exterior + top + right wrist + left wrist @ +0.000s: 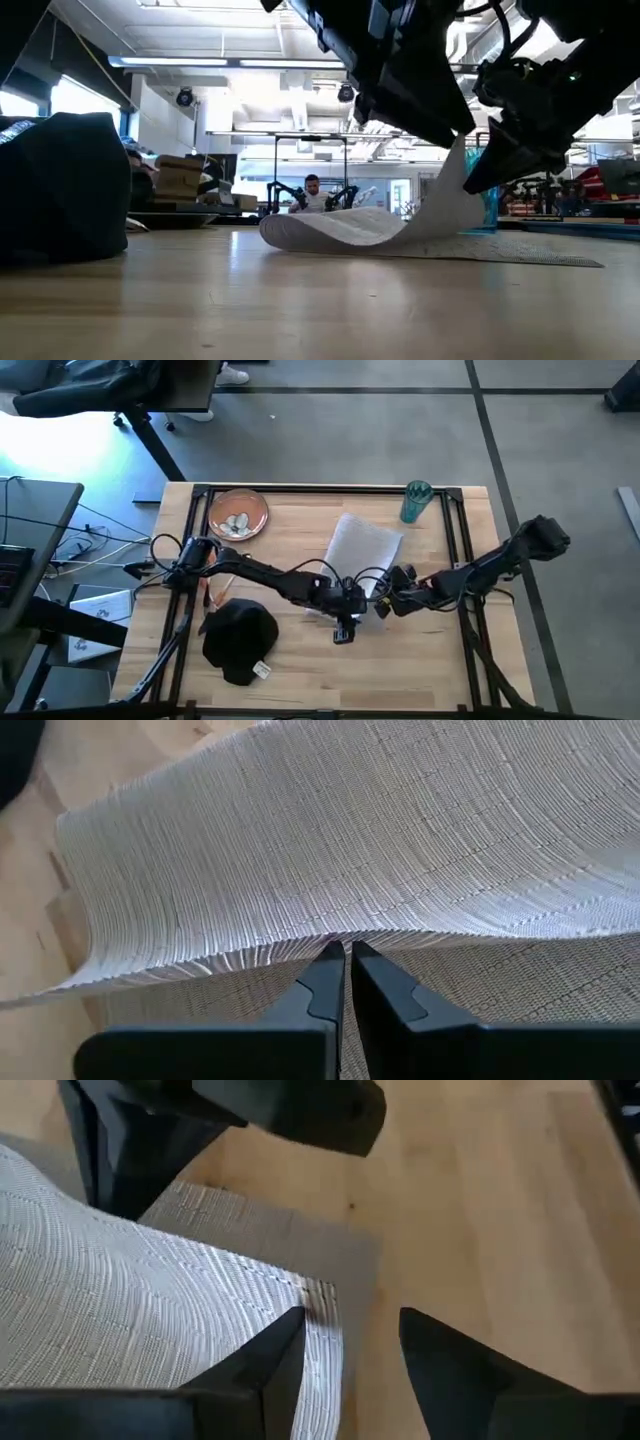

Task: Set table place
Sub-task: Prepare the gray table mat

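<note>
The grey woven placemat point(365, 545) lies mid-table, its near end raised off the wood point(455, 170). My right gripper point(385, 605) is shut on that raised end. My left gripper point(345, 628) stands open right beside it, at the mat's near corner point(322, 1292), with one finger point(262, 1365) over the mat and the other point(455, 1375) over bare wood. The orange-brown plate point(238, 513), with cutlery in front of it, sits at the far left. The teal cup point(416, 501) stands at the far right. The black napkin point(240, 642) lies in a heap at the near left. My left gripper has one finger over the placemat's corner; I cannot tell whether it touches. My right gripper pinches the placemat's raised near end point(345, 936) between its two shut fingers, coming in from the table's right. Whether that is an edge or a fold I cannot tell. The mat curves up to the fingers while its far part point(330, 228) lies on the table.
The table's point(420, 670) black rail frame runs along its edges. Bare wood lies between the napkin and the near right corner. Beyond the table's left edge are cables and a desk point(40, 520).
</note>
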Tool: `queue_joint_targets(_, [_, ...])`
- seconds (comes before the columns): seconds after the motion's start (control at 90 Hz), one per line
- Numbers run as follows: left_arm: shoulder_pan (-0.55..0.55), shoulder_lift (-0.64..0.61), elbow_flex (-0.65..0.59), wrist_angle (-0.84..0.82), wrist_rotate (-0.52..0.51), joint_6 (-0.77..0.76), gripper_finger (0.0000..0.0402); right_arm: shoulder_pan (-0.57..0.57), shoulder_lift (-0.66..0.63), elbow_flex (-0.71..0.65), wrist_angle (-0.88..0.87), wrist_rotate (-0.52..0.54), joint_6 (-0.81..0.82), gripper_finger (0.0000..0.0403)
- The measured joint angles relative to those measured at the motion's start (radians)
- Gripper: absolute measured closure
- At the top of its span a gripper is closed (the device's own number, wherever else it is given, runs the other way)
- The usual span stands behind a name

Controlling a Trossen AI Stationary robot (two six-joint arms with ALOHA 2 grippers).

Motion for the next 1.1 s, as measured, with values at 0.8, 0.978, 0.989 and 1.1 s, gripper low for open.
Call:
queue_joint_targets(0.8, [0.025,-0.222,0.0,-0.214,-0.353,0.062,0.04,0.016,-0.009,0.0,0.039,-0.074,-0.022,0.0398])
queue_joint_targets(0.978, [0.033,-0.374,0.001,-0.422,-0.449,-0.011,0.0401,0.004,0.0,0.001,0.125,-0.072,-0.133,0.0398])
queue_joint_targets(0.989, [0.035,-0.38,0.001,-0.439,-0.45,-0.02,0.0401,0.002,0.003,0.001,0.131,-0.072,-0.138,0.0398])
queue_joint_targets(1.1, [0.044,-0.428,-0.001,-0.589,-0.468,-0.122,0.0401,-0.021,0.066,0.001,0.171,-0.075,-0.158,0.0398])
